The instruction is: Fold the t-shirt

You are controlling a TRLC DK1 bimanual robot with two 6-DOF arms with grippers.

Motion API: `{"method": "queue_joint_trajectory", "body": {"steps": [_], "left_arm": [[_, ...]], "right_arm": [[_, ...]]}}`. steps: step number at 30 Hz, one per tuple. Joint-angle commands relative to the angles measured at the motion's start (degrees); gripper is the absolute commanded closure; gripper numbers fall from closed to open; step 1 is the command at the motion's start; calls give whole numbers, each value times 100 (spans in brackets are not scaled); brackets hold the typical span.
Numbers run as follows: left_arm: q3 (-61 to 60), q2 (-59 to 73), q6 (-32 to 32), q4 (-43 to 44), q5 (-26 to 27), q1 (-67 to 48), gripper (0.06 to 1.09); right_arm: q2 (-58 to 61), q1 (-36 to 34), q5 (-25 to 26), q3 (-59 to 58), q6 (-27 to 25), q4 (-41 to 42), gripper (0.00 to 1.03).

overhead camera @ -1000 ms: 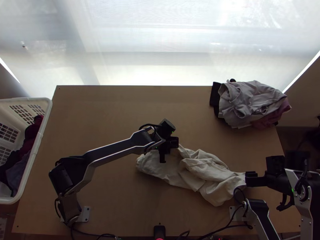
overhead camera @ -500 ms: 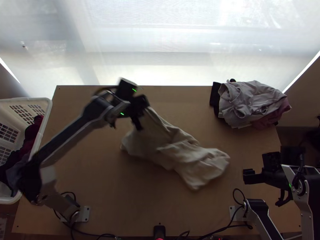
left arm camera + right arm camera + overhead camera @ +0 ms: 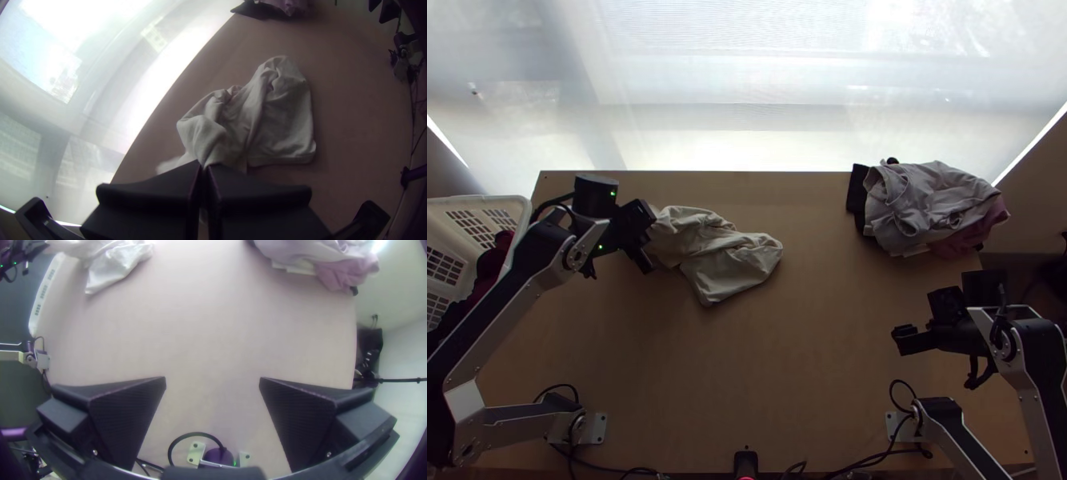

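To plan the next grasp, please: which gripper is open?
The right gripper; its fingers stand apart, while the left gripper is shut on the shirt.

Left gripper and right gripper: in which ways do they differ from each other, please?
The left gripper is shut on the bunched cream shirt; the right gripper is wide open and holds nothing. The left gripper is over the far left part of the table, the right gripper over its right side. Both have black fingers.
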Motion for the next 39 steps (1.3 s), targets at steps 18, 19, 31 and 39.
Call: {"method": "queue_joint_trajectory", "body": {"steps": [18, 19, 31, 39], "left_arm": [[5372, -408, -816, -1743, -48, -111, 105], [5161, -504, -869, -1761, -65, -111, 105], [1461, -1673, -377, -996, -100, 707, 105], [1294, -1454, 177, -662, -109, 979, 105]], "right_arm": [[189, 553, -69, -179, 41, 392, 5], [189, 579, -69, -196, 41, 427, 5], [1323, 1959, -491, -56, 112, 1113, 5], [3406, 4139, -482, 841, 24, 1649, 5]]}}
